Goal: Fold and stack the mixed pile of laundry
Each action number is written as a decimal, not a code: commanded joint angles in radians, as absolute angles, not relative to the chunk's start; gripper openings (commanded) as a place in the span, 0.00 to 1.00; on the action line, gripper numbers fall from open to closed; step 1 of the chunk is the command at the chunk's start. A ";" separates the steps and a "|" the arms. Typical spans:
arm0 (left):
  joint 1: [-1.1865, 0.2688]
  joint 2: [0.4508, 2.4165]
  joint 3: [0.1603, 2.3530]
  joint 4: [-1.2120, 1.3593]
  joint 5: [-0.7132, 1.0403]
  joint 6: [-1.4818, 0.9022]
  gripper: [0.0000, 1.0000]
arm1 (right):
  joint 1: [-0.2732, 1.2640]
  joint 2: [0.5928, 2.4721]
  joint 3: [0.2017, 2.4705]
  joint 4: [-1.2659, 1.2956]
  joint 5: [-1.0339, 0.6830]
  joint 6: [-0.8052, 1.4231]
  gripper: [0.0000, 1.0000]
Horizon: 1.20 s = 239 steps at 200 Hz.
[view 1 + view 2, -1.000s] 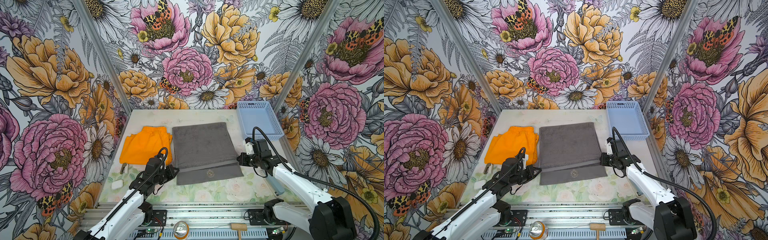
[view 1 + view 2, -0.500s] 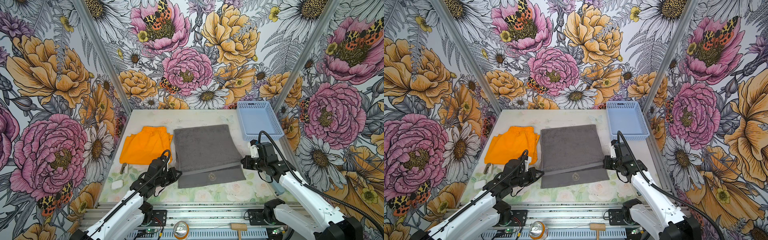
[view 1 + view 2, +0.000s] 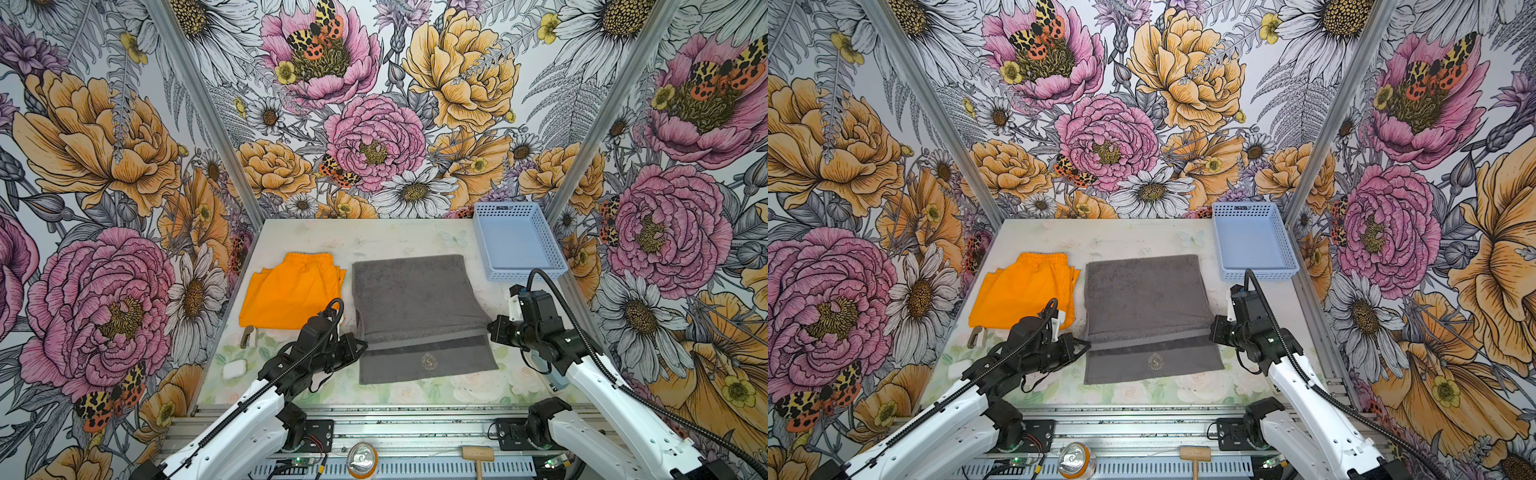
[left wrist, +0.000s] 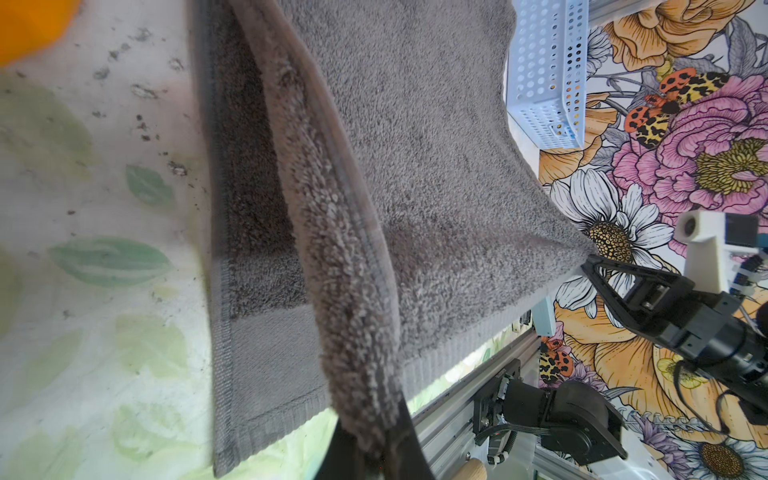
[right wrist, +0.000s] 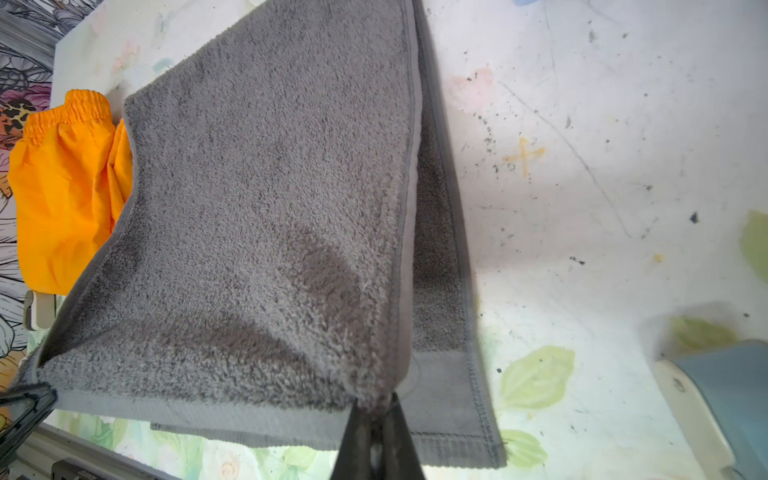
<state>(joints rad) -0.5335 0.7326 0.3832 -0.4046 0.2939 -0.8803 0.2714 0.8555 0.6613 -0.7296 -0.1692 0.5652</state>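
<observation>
The left gripper (image 3: 360, 344) is clenched on one corner of the folded-over upper layer of the dark grey terry towel (image 3: 415, 299). The right gripper (image 3: 490, 328) is clenched on the opposite corner of the same hem, so the hem runs straight between the two. In the left wrist view the left gripper (image 4: 374, 440) has its jaws pressed tight on the pile. The right wrist view shows the same for the right gripper (image 5: 376, 415), with the held layer raised off the layer beneath. That lower layer lies flat on the table (image 3: 374, 237), reaching nearer the arm bases than either gripper, and its gold emblem (image 3: 429, 361) is uncovered between them. The bright orange shorts (image 3: 291, 291) lie flat beyond the left gripper and to its outer side, just beside the towel's edge. The pale blue perforated basket (image 3: 525, 274) stands beyond the right gripper, apart from the towel.
</observation>
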 commanded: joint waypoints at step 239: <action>-0.548 0.756 0.551 -0.523 0.282 -0.814 0.00 | 0.214 0.845 0.749 -0.751 -0.255 0.635 0.00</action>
